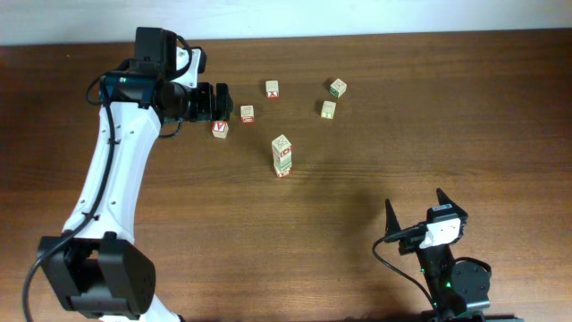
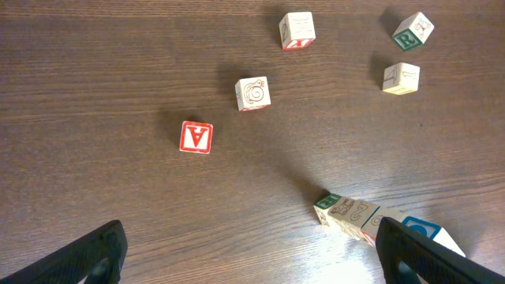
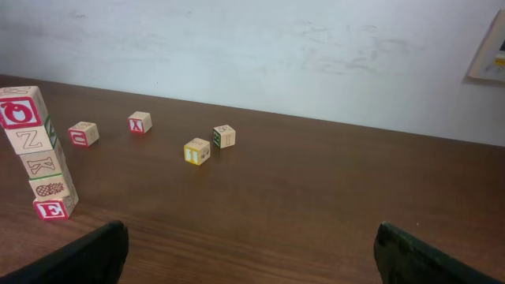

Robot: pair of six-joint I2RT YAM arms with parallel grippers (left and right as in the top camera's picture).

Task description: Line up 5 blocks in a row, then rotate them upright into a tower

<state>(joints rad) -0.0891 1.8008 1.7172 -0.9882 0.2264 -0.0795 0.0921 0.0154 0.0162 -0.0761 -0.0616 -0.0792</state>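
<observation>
A stack of several light-wood letter blocks [image 1: 282,155] stands upright mid-table; in the right wrist view the stack [image 3: 35,150] shows red O and E faces. Loose blocks lie behind it: a swirl-faced one [image 1: 247,114], a green-printed one [image 1: 337,87] and a yellow-framed one [image 1: 328,109]. The red A cube [image 1: 220,128] and the red X cube [image 1: 272,88] lie among them. My left gripper [image 1: 223,101] hovers open and empty high above the table, near the A cube. The right gripper [image 1: 417,207] rests open and empty near the front right, far from every block.
The left arm's white links [image 1: 107,179] run down the table's left side to its base [image 1: 98,277]. A pale wall [image 3: 252,47] rises behind the table's far edge. Bare brown wood [image 1: 357,179] lies between the stack and the right gripper.
</observation>
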